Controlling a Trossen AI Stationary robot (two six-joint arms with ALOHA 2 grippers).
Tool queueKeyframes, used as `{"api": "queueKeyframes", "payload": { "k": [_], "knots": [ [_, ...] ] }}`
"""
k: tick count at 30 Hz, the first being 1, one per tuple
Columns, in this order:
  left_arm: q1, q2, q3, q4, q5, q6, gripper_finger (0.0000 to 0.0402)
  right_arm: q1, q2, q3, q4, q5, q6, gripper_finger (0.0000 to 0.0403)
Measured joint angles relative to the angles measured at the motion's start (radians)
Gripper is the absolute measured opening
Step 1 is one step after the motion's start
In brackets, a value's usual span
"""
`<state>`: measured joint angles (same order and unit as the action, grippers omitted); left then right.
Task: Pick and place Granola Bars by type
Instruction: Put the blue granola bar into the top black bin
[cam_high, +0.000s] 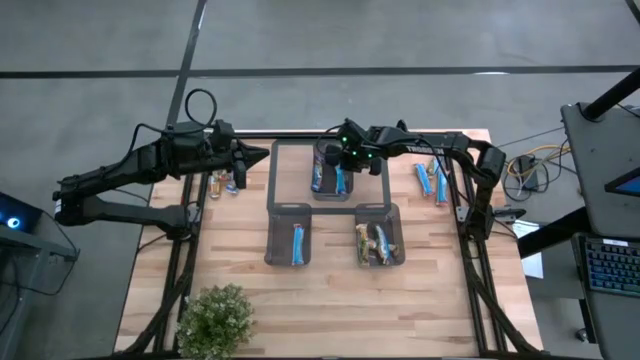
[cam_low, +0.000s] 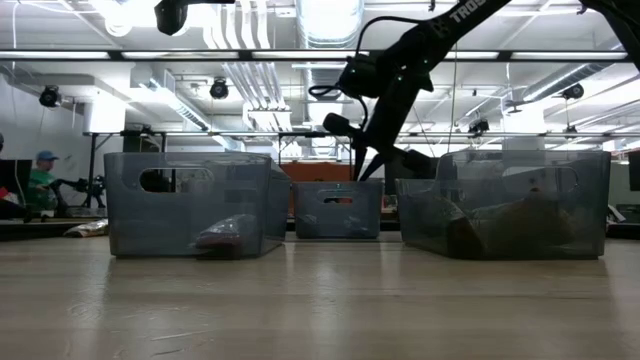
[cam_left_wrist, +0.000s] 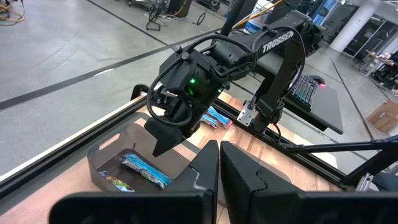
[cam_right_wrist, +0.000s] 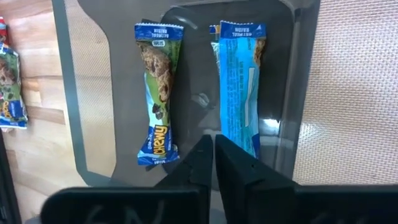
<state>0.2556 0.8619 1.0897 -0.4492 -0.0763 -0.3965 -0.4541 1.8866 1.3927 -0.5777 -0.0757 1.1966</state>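
While the high view looks straight down, the right gripper (cam_high: 333, 157) hangs over the top-centre bin (cam_high: 338, 170) with its jaws clenched on nothing, and two blue granola bars (cam_high: 327, 180) lie in that bin just below it. Left of centre the left gripper (cam_high: 262, 156) sits jaws pressed together, empty, beside a few loose bars (cam_high: 226, 182) on the bench (cam_high: 320, 300). The lower-left bin (cam_high: 297, 235) holds one blue bar (cam_high: 298, 245); the lower-right bin (cam_high: 378, 235) holds brownish-gold bars (cam_high: 375, 243). More blue bars (cam_high: 431, 180) lie on the bench at upper right. A potted plant (cam_high: 214, 320) stands at the bottom left.

From bench height, the right gripper's dark fingers (cam_low: 366, 150) point down above the small middle bin (cam_low: 338, 208); translucent grey bins stand left (cam_low: 190, 203) and right (cam_low: 505, 200), each with dim contents.

Seen from the left wrist, its own jaws (cam_left_wrist: 219, 163) meet at bottom centre, and beyond them the right gripper (cam_left_wrist: 163, 138) hovers over a bin (cam_left_wrist: 115, 155) holding a blue wrapper (cam_left_wrist: 144, 169).

Looking past the right wrist's closed jaws (cam_right_wrist: 213, 158), two bars lie side by side in the bin (cam_right_wrist: 87, 106): one (cam_right_wrist: 158, 93) blue and green with a cookie picture, the other (cam_right_wrist: 239, 87) bright blue, label side down, both clear of the fingertips.
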Motion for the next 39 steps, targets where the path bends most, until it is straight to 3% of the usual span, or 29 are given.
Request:
{"api": "queueKeyframes", "payload": {
  "k": [15, 39],
  "knots": [
    [0.0, 0.0, 0.0, -0.003, 0.0, 0.0, 0.0, 0.018, -0.073, 0.006, 0.005, 0.0, -0.083, 0.0008],
    [0.0, 0.0, 0.0, -0.003, 0.0, 0.003, 0.0, 0.086, -0.483, -0.002, -0.05, -0.002, -0.609, 0.0008]
  ]
}}
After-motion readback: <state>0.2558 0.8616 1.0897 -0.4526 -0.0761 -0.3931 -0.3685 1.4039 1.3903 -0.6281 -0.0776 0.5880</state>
